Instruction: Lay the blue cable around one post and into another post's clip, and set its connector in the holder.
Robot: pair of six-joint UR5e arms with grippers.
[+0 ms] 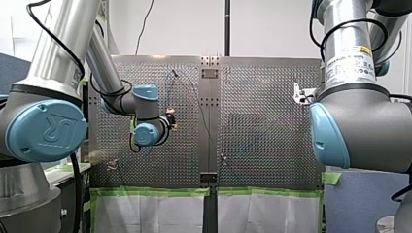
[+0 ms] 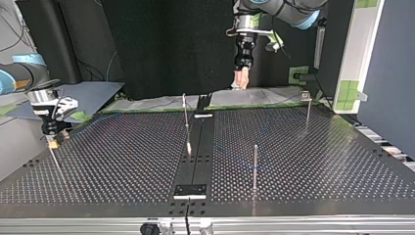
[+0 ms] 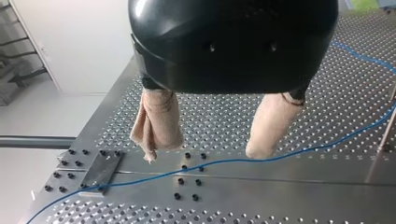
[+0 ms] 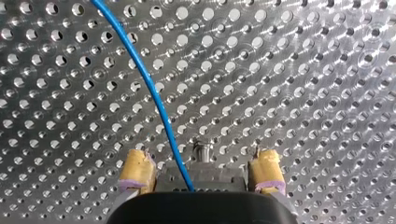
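1. Cable (image 3: 224, 162) lies flat on the table, blue against the metal, crossing the strip (image 3: 280, 175) on a slant.
2. Our left gripper (image 3: 203, 154) hangs above the strip, beige pads spread wide and empty. The cable runs below it, nearly along the line from pad to pad, so we judge it needs a wrist turn before any pinch.
3. Our right gripper (image 4: 201, 156), well apart from the strip, has its yellow pads spread and touching nothing. The cable runs straight ahead between them, just beside a post (image 4: 201, 148).
4. We judge the right nearer and better set: closing there would catch the cable crosswise.
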